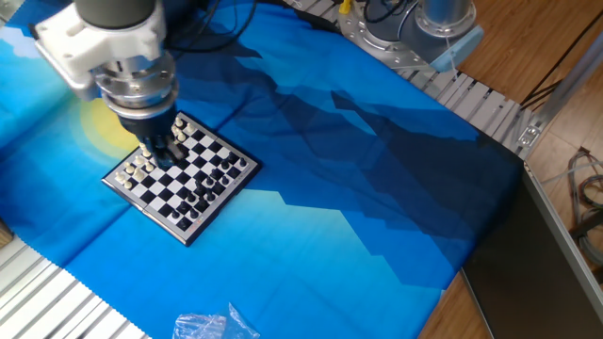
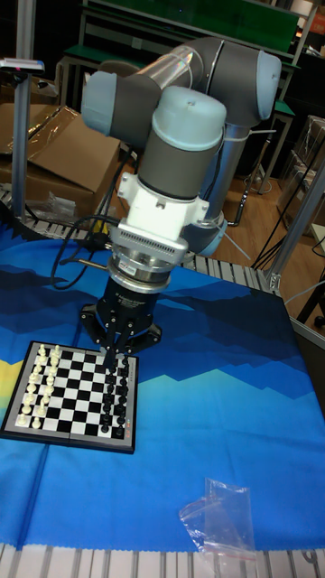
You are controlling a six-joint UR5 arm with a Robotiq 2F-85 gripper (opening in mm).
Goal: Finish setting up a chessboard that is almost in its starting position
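Observation:
The chessboard [image 1: 181, 179] lies on the blue cloth at the left, with a dark rim. Cream pieces [image 1: 138, 170] line its left side and black pieces [image 1: 215, 181] its right side. In the tall fixed view the chessboard [image 2: 72, 394] has cream pieces [image 2: 36, 386] on the left and black pieces [image 2: 114, 399] on the right. My gripper [image 1: 162, 153] points straight down over the board's far part. Seen from the front, the gripper [image 2: 115, 361] hangs just above the far end of the black rows. Its fingers meet at the tips. Any piece between them is too small to see.
A clear plastic bag [image 1: 213, 326] lies near the cloth's front edge, also the bag [image 2: 217, 522]. Ribbed aluminium table edges [image 1: 52, 297] border the cloth. The arm's base [image 1: 415, 28] stands at the back right. Cardboard boxes [image 2: 63, 172] sit behind the table.

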